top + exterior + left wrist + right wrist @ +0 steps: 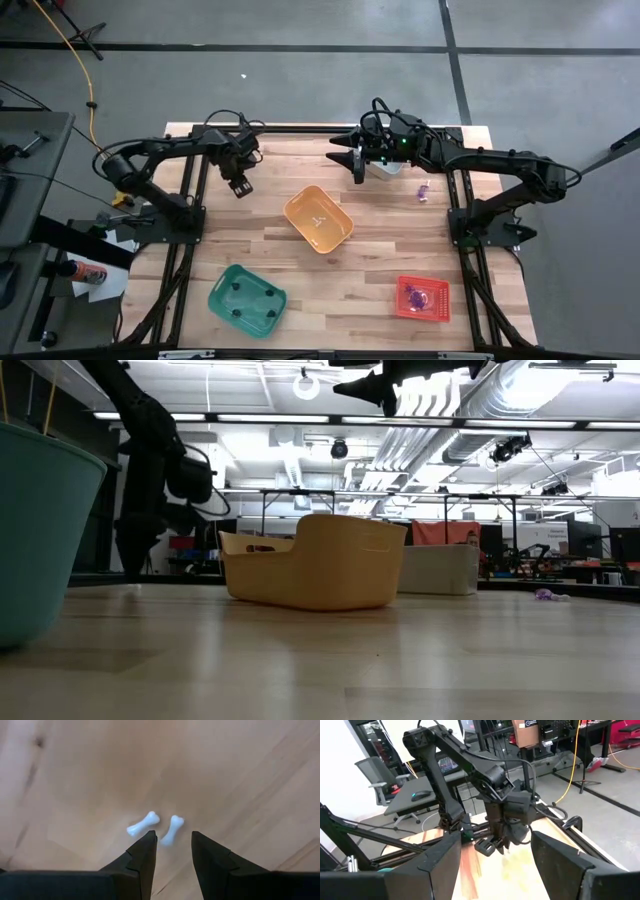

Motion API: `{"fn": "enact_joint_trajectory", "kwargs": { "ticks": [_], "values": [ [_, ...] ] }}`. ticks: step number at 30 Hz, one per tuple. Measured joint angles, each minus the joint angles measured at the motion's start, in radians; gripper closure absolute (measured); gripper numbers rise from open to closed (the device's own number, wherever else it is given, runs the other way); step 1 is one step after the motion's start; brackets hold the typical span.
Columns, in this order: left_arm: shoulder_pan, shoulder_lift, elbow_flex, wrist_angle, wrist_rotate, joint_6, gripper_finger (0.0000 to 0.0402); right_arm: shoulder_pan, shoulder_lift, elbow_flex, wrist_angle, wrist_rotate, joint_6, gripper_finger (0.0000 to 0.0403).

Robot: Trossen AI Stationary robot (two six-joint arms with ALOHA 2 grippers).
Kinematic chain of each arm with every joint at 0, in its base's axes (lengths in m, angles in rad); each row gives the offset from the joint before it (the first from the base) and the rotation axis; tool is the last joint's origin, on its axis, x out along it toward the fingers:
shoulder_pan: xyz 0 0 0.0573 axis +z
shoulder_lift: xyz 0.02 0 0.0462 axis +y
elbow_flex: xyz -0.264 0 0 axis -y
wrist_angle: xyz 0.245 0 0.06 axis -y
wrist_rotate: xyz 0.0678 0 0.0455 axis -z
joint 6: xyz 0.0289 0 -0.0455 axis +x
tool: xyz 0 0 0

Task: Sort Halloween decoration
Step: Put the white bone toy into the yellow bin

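Note:
Two small whitish bone trinkets (143, 824) (171, 829) lie flat on the wood just beyond my left gripper (173, 842), which is open and points down at them near the table's far left (240, 185). A purple trinket (422, 192) (545, 595) lies on the table at the far right. More purple trinkets (420, 296) sit in the red bin (404, 310). Small dark pieces (240, 292) sit in the green bin (222, 300). My right gripper (350, 160) (495, 850) is open, raised high over the far middle, pointing toward the left arm.
The orange bin (300, 208) (315, 560) stands mid-table with a few small pale pieces inside. A whitish bin (385, 168) (440, 568) stands at the far edge under the right arm. The green bin (40, 530) is near left, the red bin near right. Bare wood lies between them.

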Motion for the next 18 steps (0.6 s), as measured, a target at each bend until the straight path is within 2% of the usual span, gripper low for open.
{"fn": "enact_joint_trajectory", "kwargs": {
  "ticks": [7,14,18],
  "values": [
    [-0.002,0.08,0.004,0.011,0.004,0.005,0.0289,0.0,0.0,0.0,0.0,0.001,0.019,0.0167],
    [0.0,0.093,0.002,0.021,0.004,0.063,0.029,0.0,0.0,0.0,0.0,0.001,0.019,0.0167],
    [0.0,0.094,0.001,0.022,0.008,0.094,0.0316,0.0,0.0,0.0,0.0,0.001,0.019,0.0167]
  ]
}}
